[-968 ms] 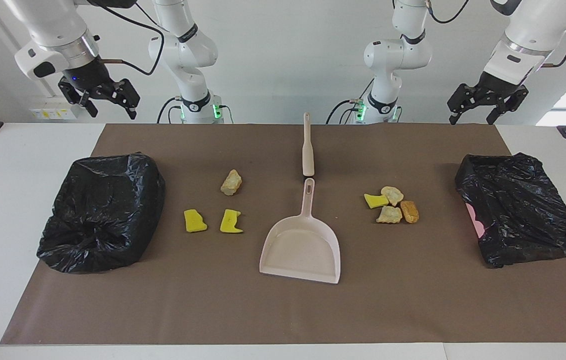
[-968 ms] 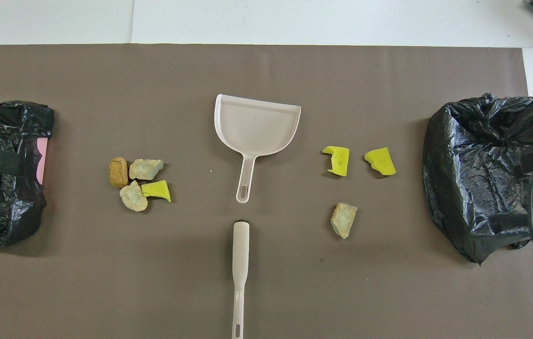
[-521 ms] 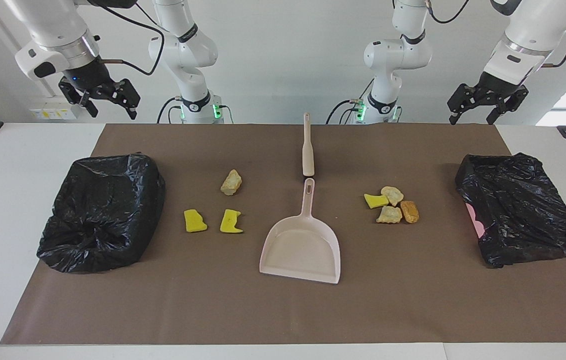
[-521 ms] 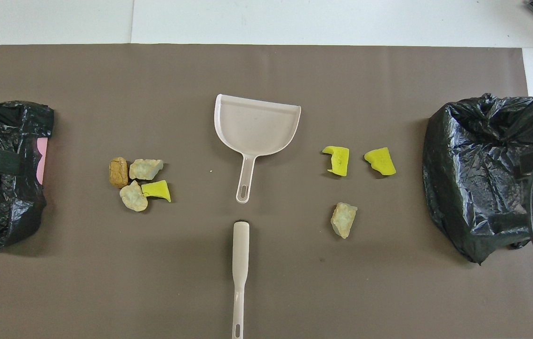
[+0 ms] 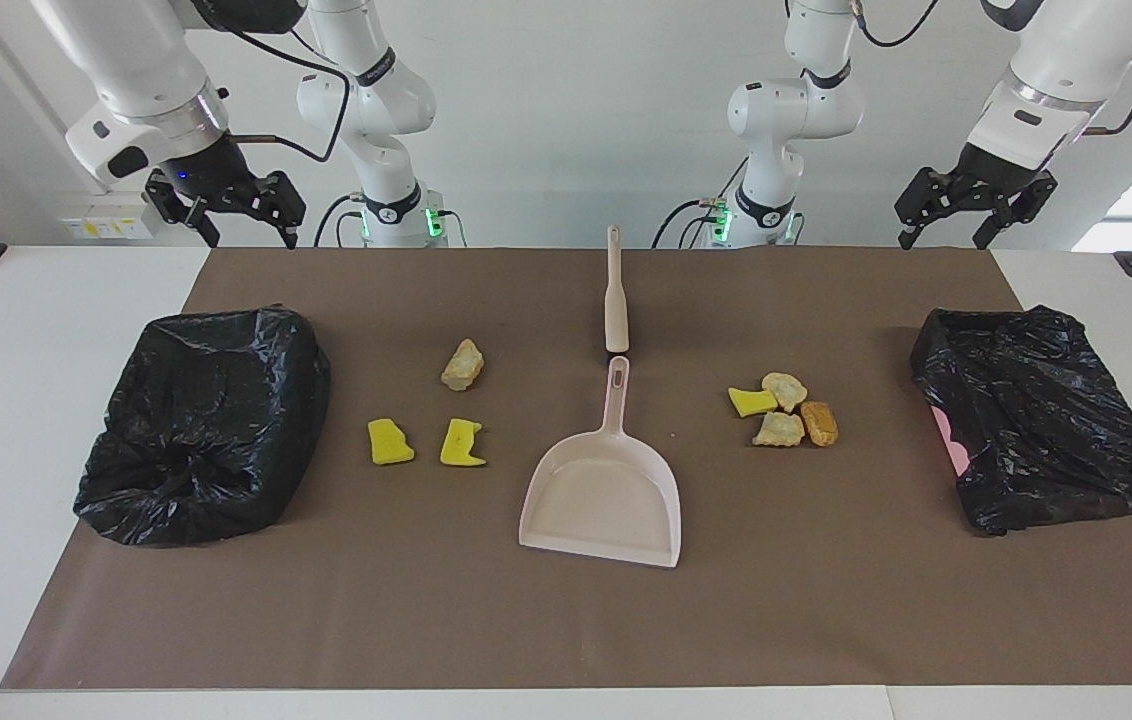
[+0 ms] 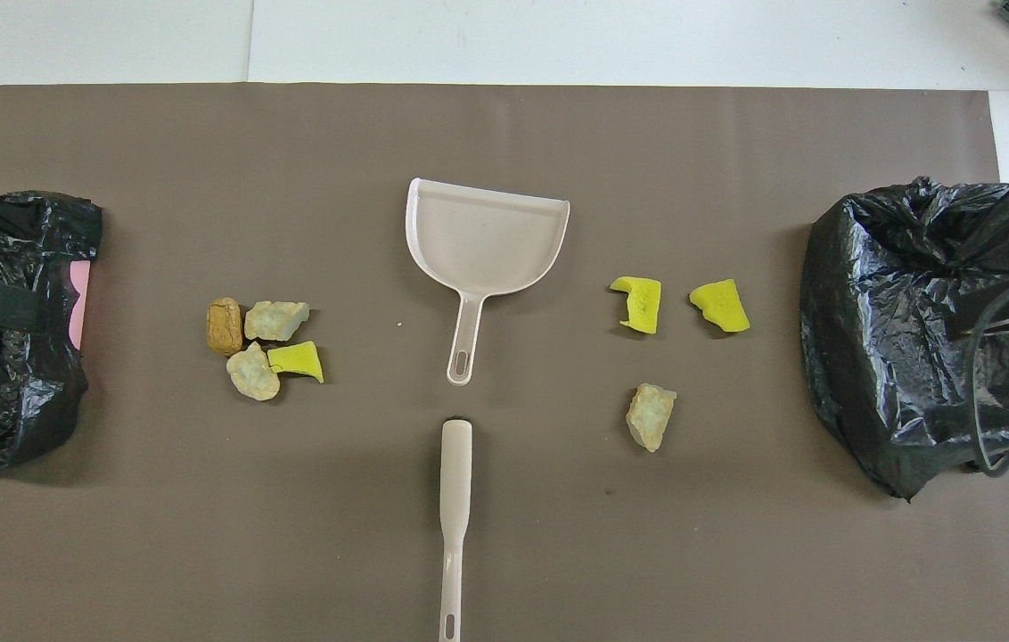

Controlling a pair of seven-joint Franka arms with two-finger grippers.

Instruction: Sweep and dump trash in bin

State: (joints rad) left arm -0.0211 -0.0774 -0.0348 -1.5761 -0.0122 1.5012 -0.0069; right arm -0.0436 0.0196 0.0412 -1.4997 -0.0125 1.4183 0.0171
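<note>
Trash (image 5: 782,412) on mat in both views; also in both, partly at the overhead view's edges: left tool (image 5: 966,212) and right tool (image 5: 241,212), fingers apart.

Matt brown mat (image 5: 566,620), paper-like and smooth. Crinkled, glossy black plastic bags (image 5: 206,425) at nine and three o'clock in the facing view. Smooth pale pink plastic dustpan (image 5: 602,495) with a faint sheen; matching plastic brush handle (image 5: 615,300) at twelve o'clock from it. Porous yellow sponge scraps (image 5: 390,441). Rough, stony beige-to-orange lumps (image 5: 463,365).
</note>
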